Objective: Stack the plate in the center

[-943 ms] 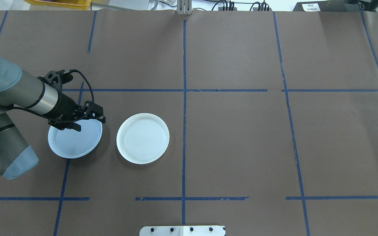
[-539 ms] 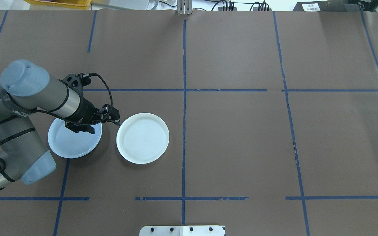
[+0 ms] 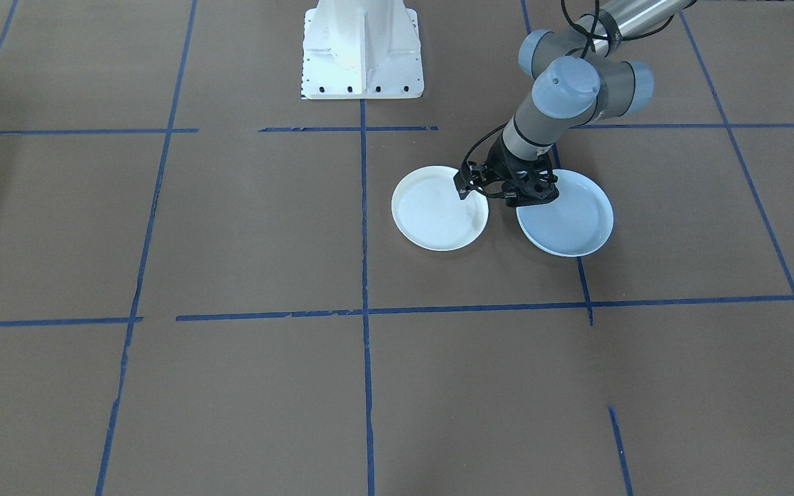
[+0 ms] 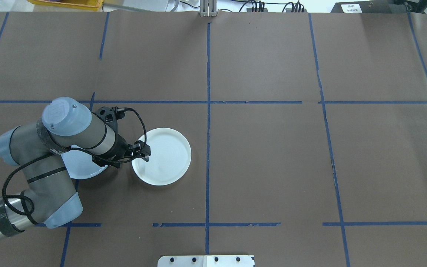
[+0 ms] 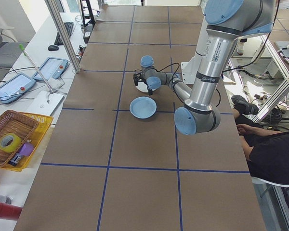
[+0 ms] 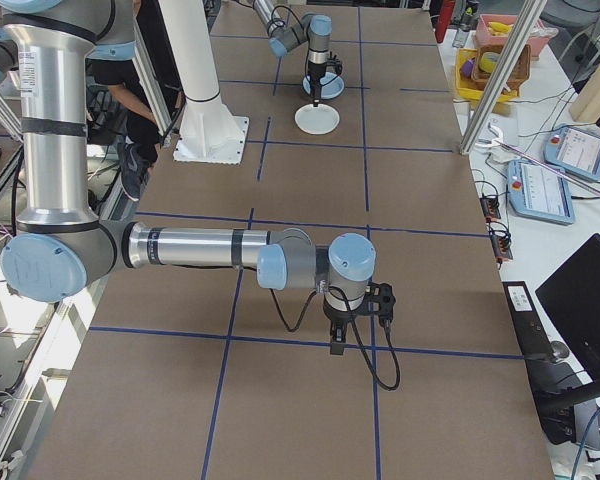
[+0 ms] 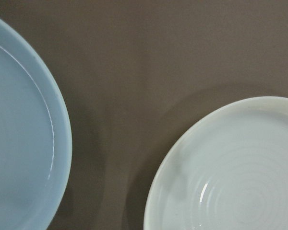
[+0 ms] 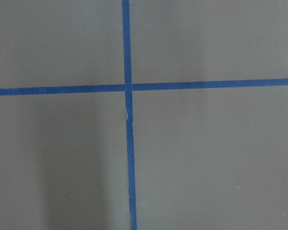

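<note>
The pale-blue plate (image 4: 75,168) lies flat on the brown table, left of centre, with my left arm hiding part of it. It also shows in the front view (image 3: 569,224) and in the wrist view (image 7: 19,143). A white plate (image 4: 166,157) lies just to its right, apart from it by a narrow strip of table. My left gripper (image 4: 145,154) hovers over the white plate's near-left rim and looks open with nothing in it (image 3: 467,189). My right gripper (image 6: 355,325) hangs over a tape crossing far from both plates. I cannot tell its state.
Blue tape lines divide the brown table (image 4: 272,167) into squares. The robot's white base (image 3: 362,55) stands at the table's robot side. A person (image 5: 274,154) sits beside the table, and a basket (image 5: 14,139) and tablets lie on a side bench.
My left arm has swung to the right, from above the pale-blue plate to the left rim of the white plate. Both plates stay where they were.
</note>
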Robot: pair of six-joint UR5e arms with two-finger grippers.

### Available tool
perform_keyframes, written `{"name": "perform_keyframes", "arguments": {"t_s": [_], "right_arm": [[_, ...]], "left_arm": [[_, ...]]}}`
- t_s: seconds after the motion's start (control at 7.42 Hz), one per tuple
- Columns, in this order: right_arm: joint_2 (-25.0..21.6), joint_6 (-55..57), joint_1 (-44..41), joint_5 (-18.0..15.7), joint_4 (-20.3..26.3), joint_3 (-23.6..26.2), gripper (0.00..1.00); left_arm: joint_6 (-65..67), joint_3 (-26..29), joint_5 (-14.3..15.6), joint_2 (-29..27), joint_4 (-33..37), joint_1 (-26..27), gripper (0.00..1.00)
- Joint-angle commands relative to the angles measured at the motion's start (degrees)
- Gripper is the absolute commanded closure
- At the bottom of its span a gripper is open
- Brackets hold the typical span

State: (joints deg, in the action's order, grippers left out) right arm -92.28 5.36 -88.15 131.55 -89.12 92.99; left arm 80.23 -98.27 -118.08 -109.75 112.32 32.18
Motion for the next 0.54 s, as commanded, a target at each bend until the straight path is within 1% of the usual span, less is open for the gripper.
{"name": "perform_keyframes", "arguments": {"t_s": [0.0, 0.27, 0.4], "right_arm": [[0.0, -0.1, 0.0, -0.1, 0.0, 0.0, 0.0], [0.0, 0.0, 0.0, -0.1, 0.0, 0.0, 0.0], [0.0, 0.0, 0.0, 0.0, 0.0, 0.0, 0.0]], "left_arm": [[-0.1, 1.0, 0.3, -0.1, 0.0, -0.4, 0.24], [-0.2, 1.0, 0.3, -0.1, 0.0, -0.5, 0.52], [-0.2, 1.0, 0.3, -0.1, 0.0, -0.5, 0.68]]}}
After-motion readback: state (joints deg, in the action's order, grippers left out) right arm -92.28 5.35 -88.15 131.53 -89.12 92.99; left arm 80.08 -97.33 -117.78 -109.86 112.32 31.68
